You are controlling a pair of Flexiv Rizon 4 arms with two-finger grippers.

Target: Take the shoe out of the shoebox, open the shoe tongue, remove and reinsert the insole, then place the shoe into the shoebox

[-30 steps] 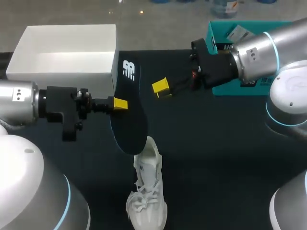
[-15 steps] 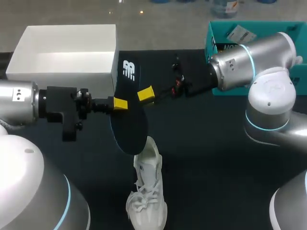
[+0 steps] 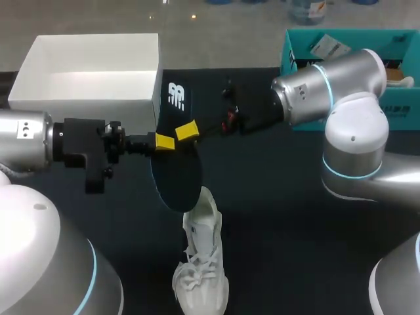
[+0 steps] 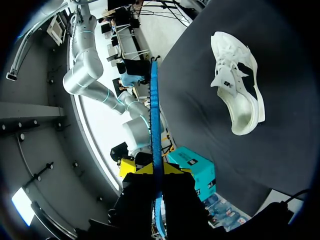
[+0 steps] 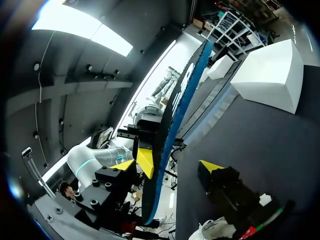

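Right gripper [image 3: 187,130] moving in since a second ago, fingers spread, straddling insole [image 3: 176,167] edge; left gripper [image 3: 164,142] clamping opposite edge; shoe [image 3: 200,262] lying just below

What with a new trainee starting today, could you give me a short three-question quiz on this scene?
1. True or false: the white shoe lies inside the white shoebox.
2. Multiple choice: the left gripper is shut on A) the insole, B) the shoe, C) the shoebox's wall.
3. Short answer: which gripper has its fingers open?
Key: 1. False; the shoe lies on the dark table, outside the shoebox. 2. A. 3. The right gripper.
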